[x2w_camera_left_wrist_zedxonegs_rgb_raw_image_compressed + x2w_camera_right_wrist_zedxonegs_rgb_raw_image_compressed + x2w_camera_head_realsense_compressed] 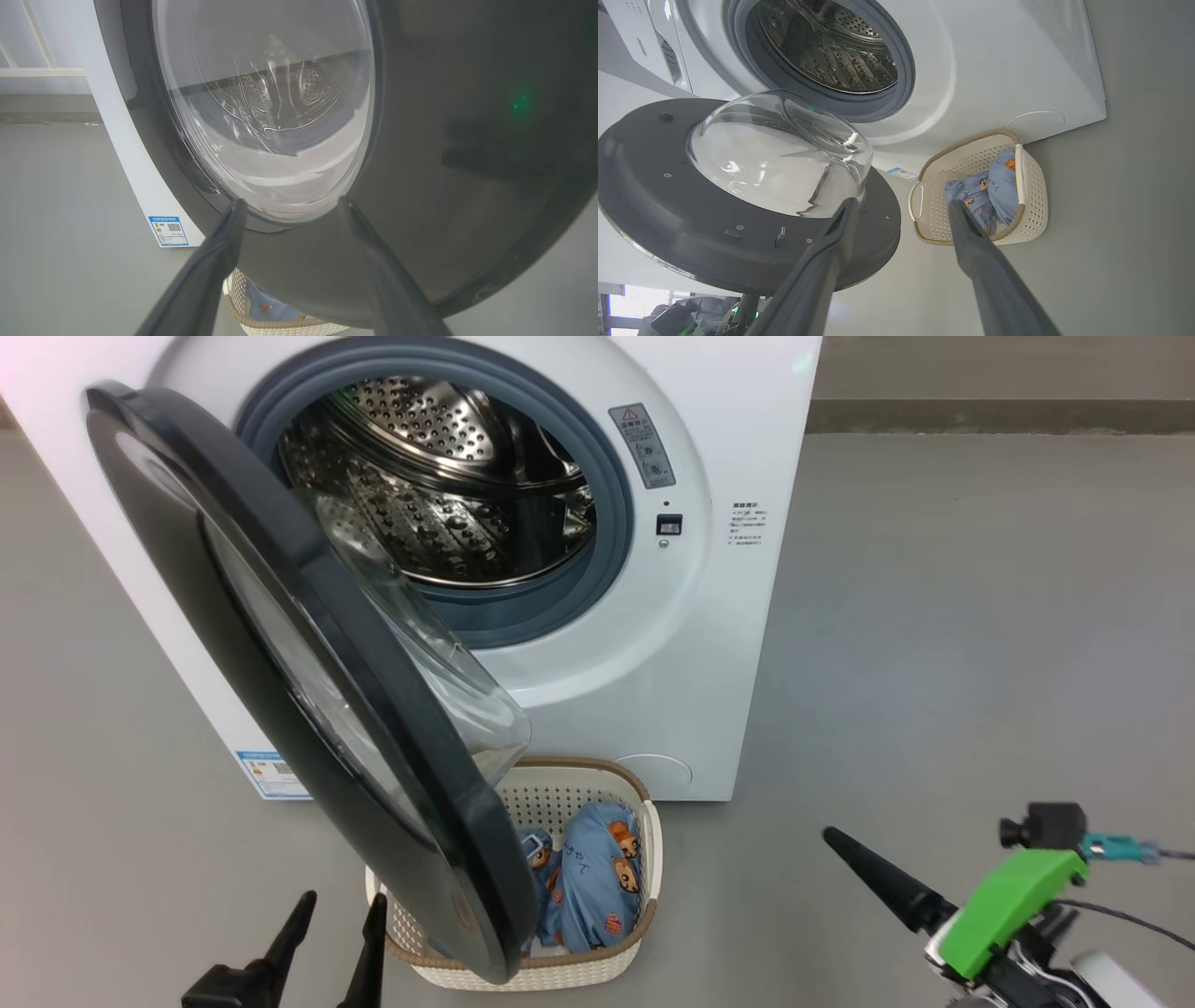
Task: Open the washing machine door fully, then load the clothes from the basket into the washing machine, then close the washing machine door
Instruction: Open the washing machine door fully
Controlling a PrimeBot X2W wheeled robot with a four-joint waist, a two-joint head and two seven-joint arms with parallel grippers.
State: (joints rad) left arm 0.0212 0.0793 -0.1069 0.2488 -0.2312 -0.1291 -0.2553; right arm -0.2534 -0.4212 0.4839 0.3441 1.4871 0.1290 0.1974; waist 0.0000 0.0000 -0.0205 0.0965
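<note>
**Washing machine**: stands straight ahead, and no garment is seen in the drum.

**Door**: hinged on the machine's left and standing about half open. Its free edge points toward the robot and overhangs the left part of the basket. Judged not yet fully open.

**Basket:** on the floor just before the machine, with its long axis running side to side.

**Clothes**: bundled inside the basket, partly screened by the door.

**Left gripper**: fingers apart and empty, close to the door's outer face. The door lies between it and the basket.

**Right gripper**: fingers apart and empty, on the door's inner side. It has an unobstructed line to the clothes.

**Judgement:** the door must swing further left, and the left arm is nearer its edge.
</note>
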